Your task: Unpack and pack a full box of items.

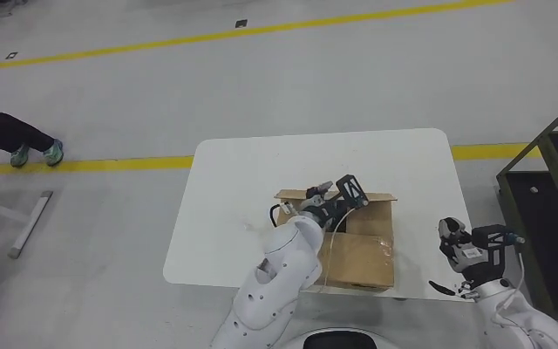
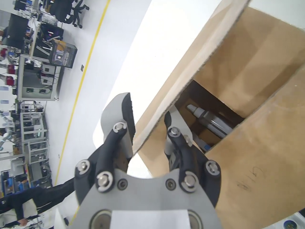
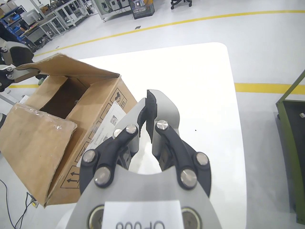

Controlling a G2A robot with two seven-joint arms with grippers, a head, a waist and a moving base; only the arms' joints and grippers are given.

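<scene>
Right now the cardboard box (image 1: 366, 266) sits on the white table (image 1: 253, 183), close to the edge nearest me and somewhat right of the middle. Its top is partly open. The near flap (image 3: 35, 129), with clear tape across it, lies folded down over the half of the opening on my side. The far flap (image 2: 190, 55) is lifted up off the far wall, leaving a dark gap between the two.

Through that gap I can see a dark cylindrical item (image 2: 212, 122) with a pale tip lying inside the box, with other contents beside it that are too shadowed to make out.

My left gripper (image 2: 147, 109) is at the far flap, with the flap's edge running through it. It is not clamped on the card, only set around it.

My right gripper (image 3: 149, 106) hangs over the table's right front corner, well apart from the box and on the side that carries a printed label. Its pads are pressed together with nothing between them.

Beyond the table's right edge stands a green frame (image 3: 287, 132), and a yellow line (image 1: 261, 30) crosses the floor farther out.
</scene>
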